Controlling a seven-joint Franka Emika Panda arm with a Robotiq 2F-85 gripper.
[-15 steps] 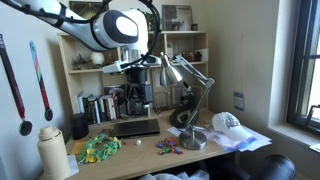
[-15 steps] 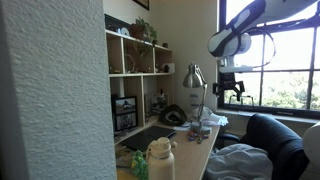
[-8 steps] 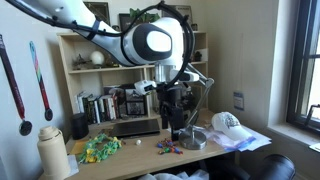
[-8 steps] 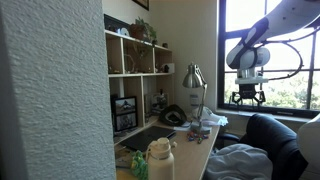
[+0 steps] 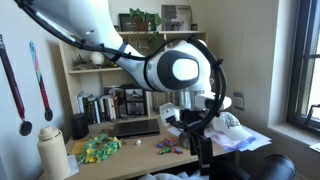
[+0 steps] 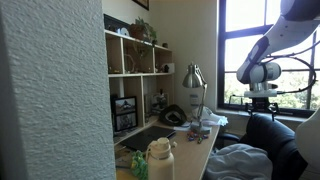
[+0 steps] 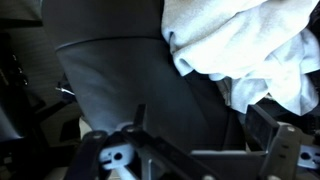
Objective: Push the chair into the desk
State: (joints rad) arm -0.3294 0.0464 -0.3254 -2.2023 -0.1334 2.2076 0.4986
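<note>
The black office chair shows at the lower right in both exterior views (image 5: 278, 167) (image 6: 262, 133). Its dark curved backrest (image 7: 120, 75) fills the wrist view. The light-wood desk (image 5: 135, 158) (image 6: 203, 147) stands to the chair's left, its top covered with small items. My gripper (image 5: 205, 155) (image 6: 262, 105) hangs just above the chair's backrest. In the wrist view the gripper (image 7: 200, 125) is open and empty, its fingers spread over the backrest. I cannot tell whether it touches the chair.
A white cloth (image 7: 250, 45) (image 6: 240, 160) lies draped by the chair. A wooden bookshelf (image 5: 90, 60) (image 6: 135, 70) stands behind the desk. A desk lamp (image 6: 193, 78), a white cap (image 5: 228, 122) and a bottle (image 5: 55, 152) stand on the desk. A window (image 6: 255, 45) is beyond the chair.
My arm has swung from in front of the bookshelf, across the desk toward the chair, and dropped lower. The gripper now hangs over the backrest. The chair has not moved.
</note>
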